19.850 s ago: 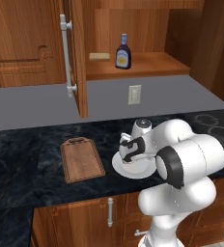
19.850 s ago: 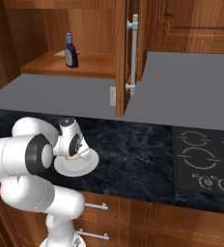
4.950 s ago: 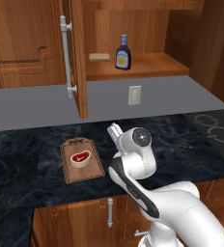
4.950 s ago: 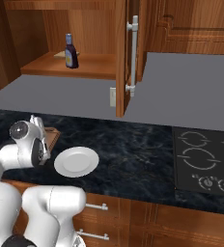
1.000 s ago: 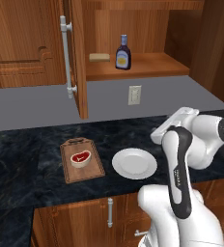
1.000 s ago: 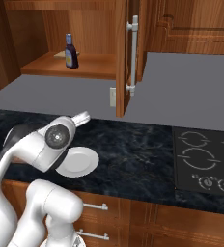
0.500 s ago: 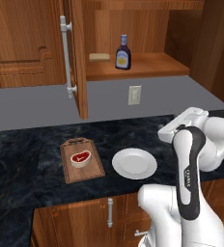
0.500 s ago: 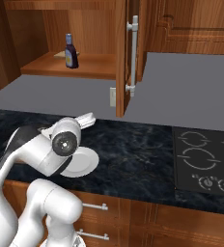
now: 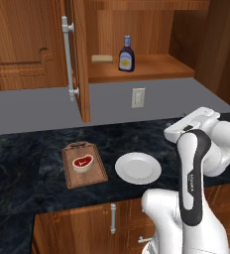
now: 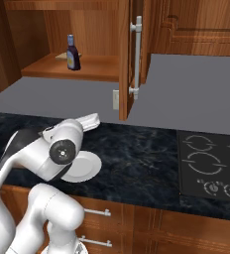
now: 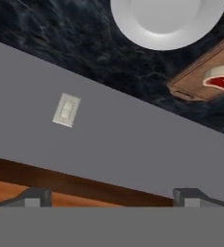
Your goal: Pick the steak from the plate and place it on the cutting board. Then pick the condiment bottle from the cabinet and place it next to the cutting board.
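Note:
The steak (image 9: 83,162) lies on the cutting board (image 9: 89,174), at the left of the counter. To the right of the board sits the plate (image 9: 138,167), bare. The condiment bottle (image 9: 126,54) stands upright on the shelf of the open cabinet (image 9: 146,69). My white hand (image 9: 192,123) hovers above the counter, to the right of the plate and well below the shelf. In the hand view my gripper (image 11: 113,197) is open with nothing between its fingers. That view is rolled over: the plate (image 11: 164,19) and the steak (image 11: 222,79) show at its top.
A flat tan block (image 9: 102,58) lies on the shelf left of the bottle. The cabinet door (image 9: 32,44) stands open with its grey bar handle (image 9: 67,57). A wall outlet (image 9: 138,97) is under the shelf. A black cooktop (image 10: 208,163) lies on the counter's right.
Since the earliest frames the steak has gone from the plate to the cutting board. Over the last second the arm has swung slightly left; the hand barely moved and the gripper stayed open.

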